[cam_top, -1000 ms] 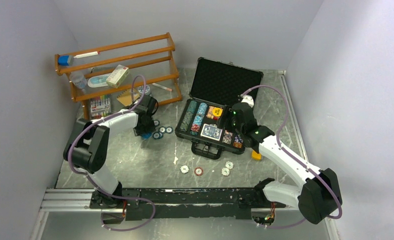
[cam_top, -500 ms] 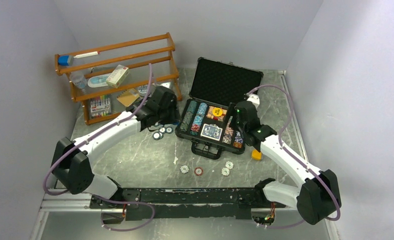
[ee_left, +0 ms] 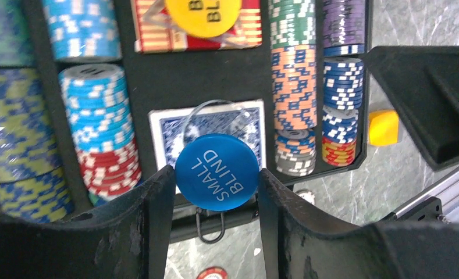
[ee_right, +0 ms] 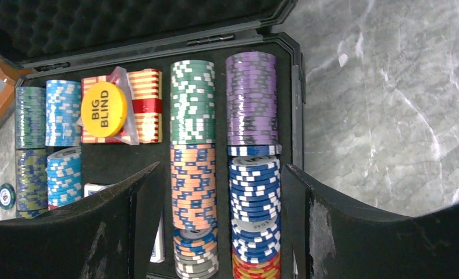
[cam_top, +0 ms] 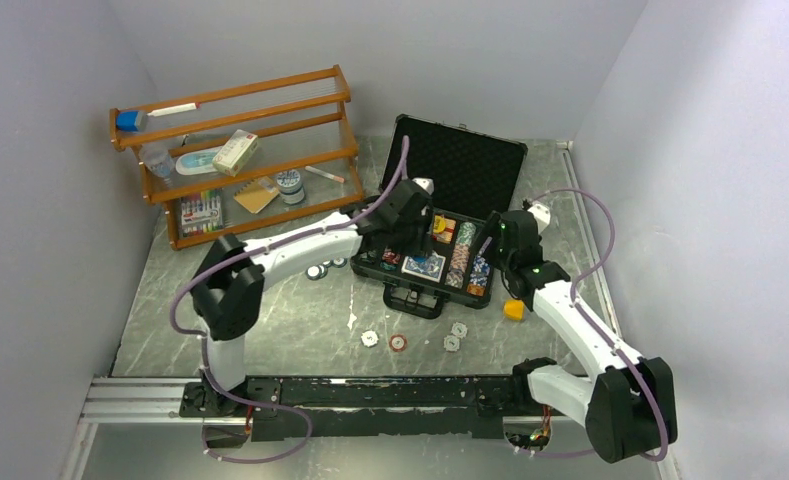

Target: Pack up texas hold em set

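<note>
The black case [cam_top: 452,160] lies open, its lid up and striped chips [ee_right: 193,185] filling its rows. My left gripper [ee_left: 217,180] is shut on a blue "SMALL BLIND" button [ee_left: 217,170], held over the blue card deck [ee_left: 164,131] near the case's front edge. A yellow "BIG BLIND" button [ee_right: 103,108] rests on the red deck [ee_right: 145,104]. My right gripper [ee_right: 221,197] hangs open above the orange and dark blue chip rows [ee_right: 255,195] at the right end of the case, holding nothing.
Several loose chips [cam_top: 398,343] lie on the table in front of the case, and a few more [cam_top: 320,268] to its left. A small orange cube [cam_top: 513,309] sits by the case's right front corner. The orange rack [cam_top: 235,150] stands at the back left.
My left arm has swung right, from the loose chips left of the case to above the case. My right gripper has shifted right, toward the case's right end.
</note>
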Robot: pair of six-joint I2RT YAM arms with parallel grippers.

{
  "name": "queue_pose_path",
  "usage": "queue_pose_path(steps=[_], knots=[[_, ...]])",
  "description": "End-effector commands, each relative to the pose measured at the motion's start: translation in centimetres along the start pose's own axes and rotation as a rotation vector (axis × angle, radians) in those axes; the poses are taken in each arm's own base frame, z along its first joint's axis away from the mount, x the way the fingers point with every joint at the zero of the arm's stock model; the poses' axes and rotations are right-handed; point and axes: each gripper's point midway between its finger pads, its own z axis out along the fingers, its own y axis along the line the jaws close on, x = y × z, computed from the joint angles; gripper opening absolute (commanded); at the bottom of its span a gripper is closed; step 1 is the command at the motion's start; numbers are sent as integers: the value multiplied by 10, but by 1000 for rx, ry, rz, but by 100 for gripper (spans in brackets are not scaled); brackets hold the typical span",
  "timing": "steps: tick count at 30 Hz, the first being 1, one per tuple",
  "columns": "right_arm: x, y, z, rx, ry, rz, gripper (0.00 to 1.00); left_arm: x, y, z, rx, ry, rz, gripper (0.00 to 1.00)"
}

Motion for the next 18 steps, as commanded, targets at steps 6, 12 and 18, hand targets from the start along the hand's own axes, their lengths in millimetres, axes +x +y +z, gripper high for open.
queue_pose_path(steps=[6, 12, 18], knots=[[-7, -8, -1, -27, -27, 41, 76, 1, -25, 21, -10, 38, 105, 53], [-8, -7, -1, -43, -30, 33, 76, 7, -16, 34, -55, 63, 116, 56], [-4, -3, 0, -72, -13, 18, 76, 12, -12, 36, -74, 89, 127, 60]])
